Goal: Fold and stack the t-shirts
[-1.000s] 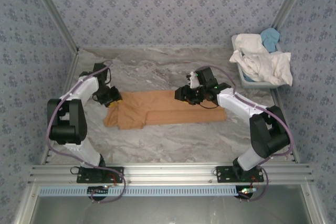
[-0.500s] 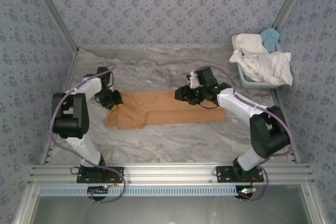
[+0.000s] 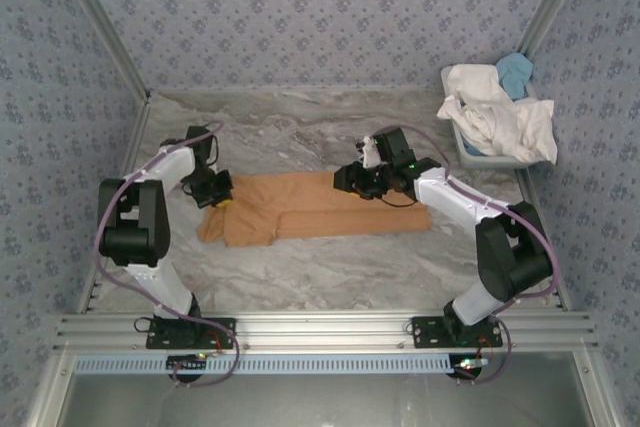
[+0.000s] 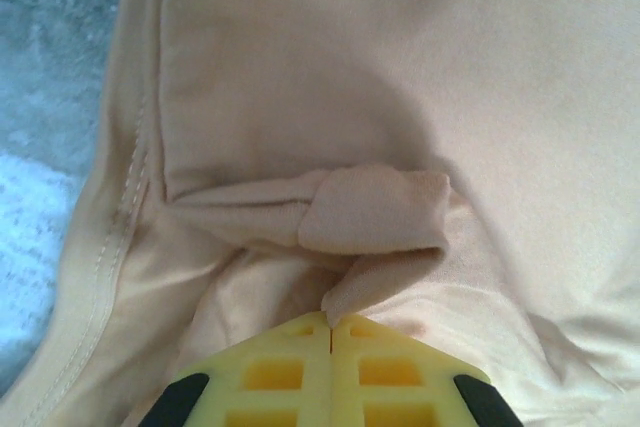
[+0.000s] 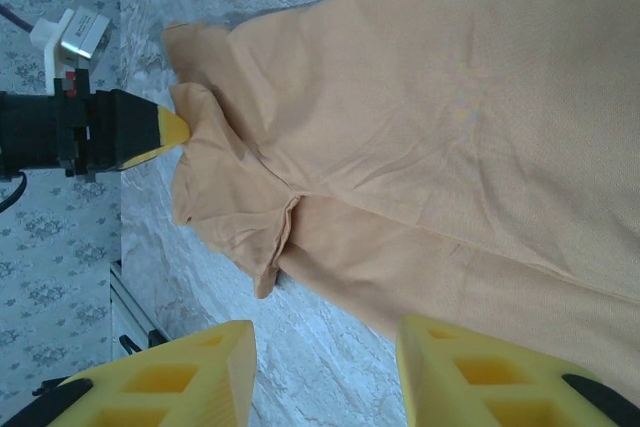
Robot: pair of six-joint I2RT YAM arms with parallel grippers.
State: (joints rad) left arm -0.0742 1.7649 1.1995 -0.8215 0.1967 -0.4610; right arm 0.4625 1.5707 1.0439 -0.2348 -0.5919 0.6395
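The tan-orange t-shirt (image 3: 330,209) lies partly folded along the middle of the marble table, and it also fills the left wrist view (image 4: 400,97). At the shirt's left end, my left gripper (image 3: 218,192) is shut on a small pinch of tan cloth (image 4: 352,299) between its yellow fingertips. In the right wrist view the left gripper (image 5: 172,129) touches the shirt's corner. My right gripper (image 3: 345,182) hovers over the shirt's far edge near the middle. It is open (image 5: 325,377), with bare table and the shirt's near edge (image 5: 420,257) between its fingers.
A white tub (image 3: 480,155) stands at the back right corner. White t-shirts (image 3: 495,112) and a light blue one (image 3: 516,70) are heaped in it and hang over its rim. Patterned walls close in the table on three sides.
My left arm's elbow swung inward and its gripper closed at the shirt's left end. The right arm and the shirt have stayed put.
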